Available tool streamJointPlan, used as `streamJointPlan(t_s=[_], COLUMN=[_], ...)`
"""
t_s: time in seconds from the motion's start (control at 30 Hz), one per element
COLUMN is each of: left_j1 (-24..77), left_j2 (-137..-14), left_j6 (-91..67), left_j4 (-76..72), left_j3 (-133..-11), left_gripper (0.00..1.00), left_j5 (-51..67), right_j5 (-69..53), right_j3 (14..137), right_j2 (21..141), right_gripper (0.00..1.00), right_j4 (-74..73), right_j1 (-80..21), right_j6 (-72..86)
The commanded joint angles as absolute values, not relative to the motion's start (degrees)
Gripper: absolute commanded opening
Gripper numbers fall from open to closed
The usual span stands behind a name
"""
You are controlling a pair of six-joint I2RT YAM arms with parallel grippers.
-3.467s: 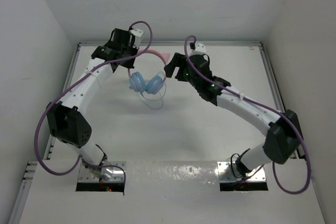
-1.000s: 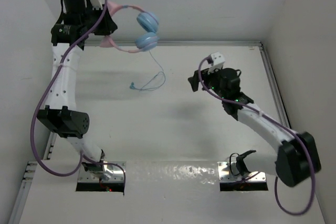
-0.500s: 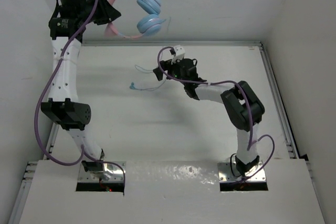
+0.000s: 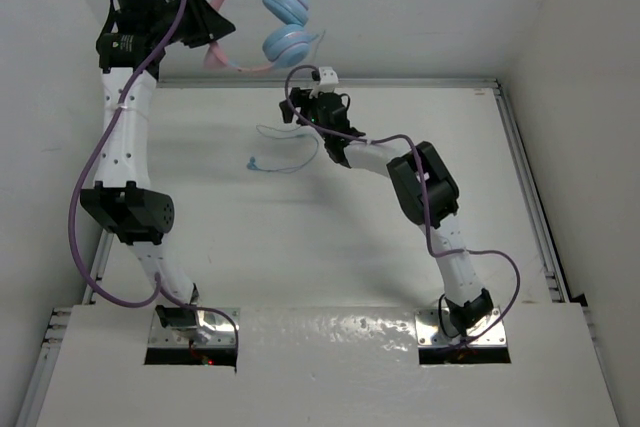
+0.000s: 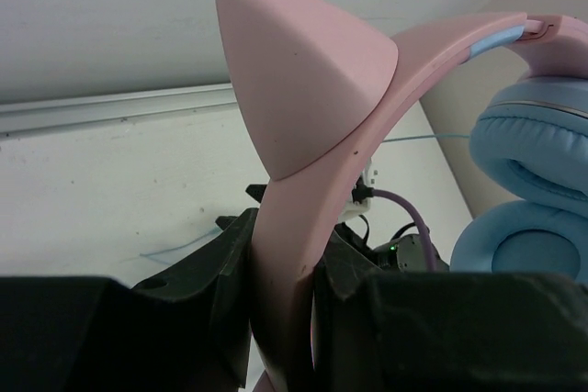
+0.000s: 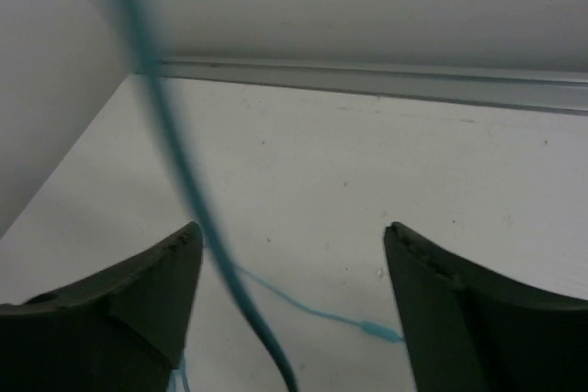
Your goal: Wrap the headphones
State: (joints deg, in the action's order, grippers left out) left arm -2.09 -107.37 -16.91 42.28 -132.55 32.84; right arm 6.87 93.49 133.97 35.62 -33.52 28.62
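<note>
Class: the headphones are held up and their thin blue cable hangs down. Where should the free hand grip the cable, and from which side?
Grip the cable on its hanging stretch below the headphones, coming from the right. There it runs straight and off the table, passing between the right hand's open fingers.

The headphones [image 5: 312, 98] are smooth matt pink plastic with soft-looking blue padding.
</note>
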Motion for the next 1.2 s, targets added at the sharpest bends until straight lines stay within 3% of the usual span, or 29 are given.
streamJointPlan(t_s=[0.0,0.07,0.17,0.2,0.23,0.3,0.43,0.6,0.73,1.0,1.17], left_j1=[-2.64,-2.64,-2.64,-2.81,-2.90,-3.77,-4.39,-4.31,-4.13,1.04,7.89], left_j2=[-105.21,-105.21,-105.03,-104.94,-104.94,-105.03,-105.29,-105.29,-105.55,-106.96,-109.42], left_j6=[-19.07,-19.42,-20.21,-20.74,-21.09,-22.32,-20.40,-10.65,-1.43,22.65,29.34], left_j4=[37.00,36.91,36.30,36.21,35.86,35.25,35.68,41.20,43.76,48.86,50.18], left_j3=[-135.17,-135.18,-134.30,-133.86,-133.68,-132.72,-132.80,-134.21,-133.25,-123.59,-118.92], left_gripper=[0.00,0.00,0.00,0.00,0.00,0.00,0.00,0.00,0.00,0.00,0.00], left_j5=[34.80,34.89,35.86,36.29,36.47,37.35,38.67,31.92,28.75,13.57,6.60], right_j5=[10.80,13.87,14.59,14.76,14.77,12.40,12.47,13.45,16.78,22.85,17.94], right_j3=[99.13,100.97,102.04,102.04,101.69,100.21,84.93,61.94,50.47,50.62,61.50], right_j2=[136.57,138.24,139.13,139.04,138.87,137.21,129.48,113.32,99.78,76.59,71.55], right_gripper=[0.72,0.60,0.27,0.07,0.02,0.00,0.00,0.00,0.00,0.00,0.00], right_j4=[34.28,32.62,32.60,32.69,32.52,32.34,38.66,47.35,45.97,30.95,22.35], right_j1=[-33.75,-33.84,-33.75,-33.75,-33.75,-33.75,-33.49,-28.05,-25.23,-24.35,-24.26], right_j6=[32.25,35.32,37.26,37.53,37.53,36.14,34.80,37.62,28.00,-5.56,-17.39])
